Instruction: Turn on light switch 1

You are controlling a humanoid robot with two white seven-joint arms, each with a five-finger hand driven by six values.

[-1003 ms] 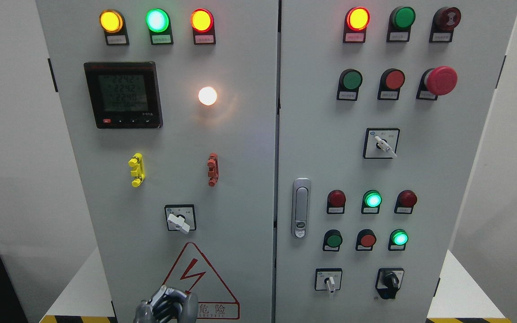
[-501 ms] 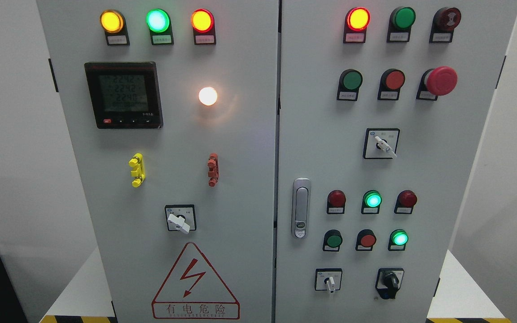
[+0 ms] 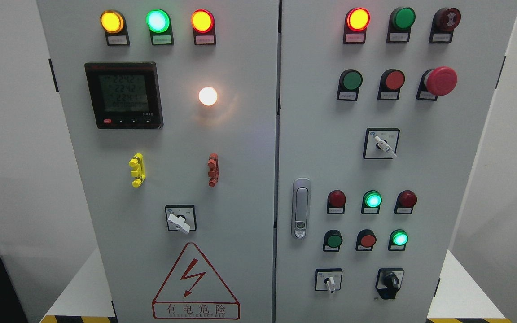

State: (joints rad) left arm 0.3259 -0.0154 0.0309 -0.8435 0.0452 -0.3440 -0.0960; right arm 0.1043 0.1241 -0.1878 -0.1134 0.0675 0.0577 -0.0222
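Matt grey cabinet [image 3: 240, 179] (painted metal), shiny chrome latch [image 3: 301, 207].

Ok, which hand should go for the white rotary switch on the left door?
Left, probably. Neither hand shows now, so position alone decides: the white rotary switch sits on the left door, left of the picture's middle, the left arm's side.

The picture is bright and sharp, with soft, even light on the grey cabinet [image 3: 240, 179]. A white lamp [image 3: 208, 96] glows so strongly that it looks washed out and throws a warm glow on the door around it. The green lamp [image 3: 157, 20] makes a faint halo. Small soft shadows sit under the meter [image 3: 124, 95] and the knobs. The cabinet sides lean inward toward the bottom.
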